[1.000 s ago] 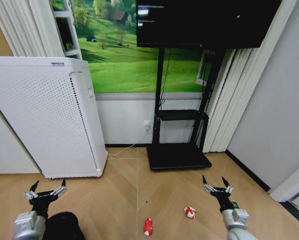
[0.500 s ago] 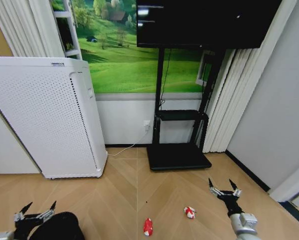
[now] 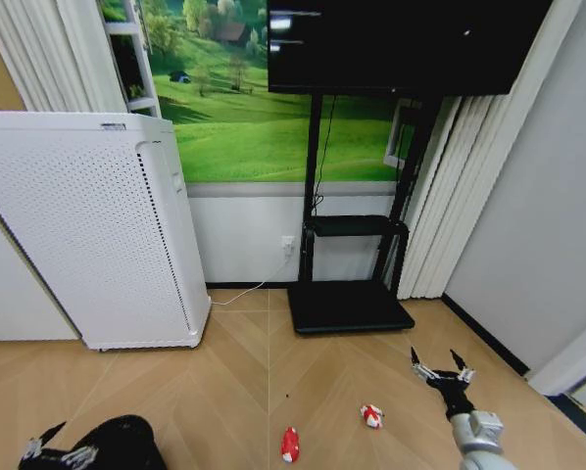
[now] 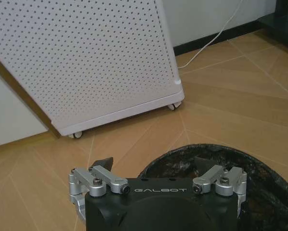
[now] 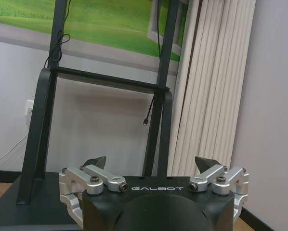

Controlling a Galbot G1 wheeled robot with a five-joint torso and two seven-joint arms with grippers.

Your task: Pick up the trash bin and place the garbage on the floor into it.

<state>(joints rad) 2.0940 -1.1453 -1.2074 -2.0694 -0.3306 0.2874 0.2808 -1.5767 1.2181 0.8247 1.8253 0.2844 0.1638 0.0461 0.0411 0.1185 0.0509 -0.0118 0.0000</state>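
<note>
While the trash bin (image 3: pixel 124 443) sits on the floor, the left gripper (image 4: pixel 153 166) hangs wide open over its rim, holding nothing. Two red scraps (image 3: pixel 290 444) lie nearby; the right gripper (image 3: pixel 442 367) hovers open, empty.

Trash bin (image 3: pixel 124 443): small, black, round, with a black plastic liner, standing upright on the wooden floor at the lower left of the head view; its open rim (image 4: pixel 221 156) is seen from above in the left wrist view. Garbage: a red piece (image 3: pixel 290 444) and, near it to the right, a red-and-white piece (image 3: pixel 371 415), both lying on the floor well apart from the bin.
</note>
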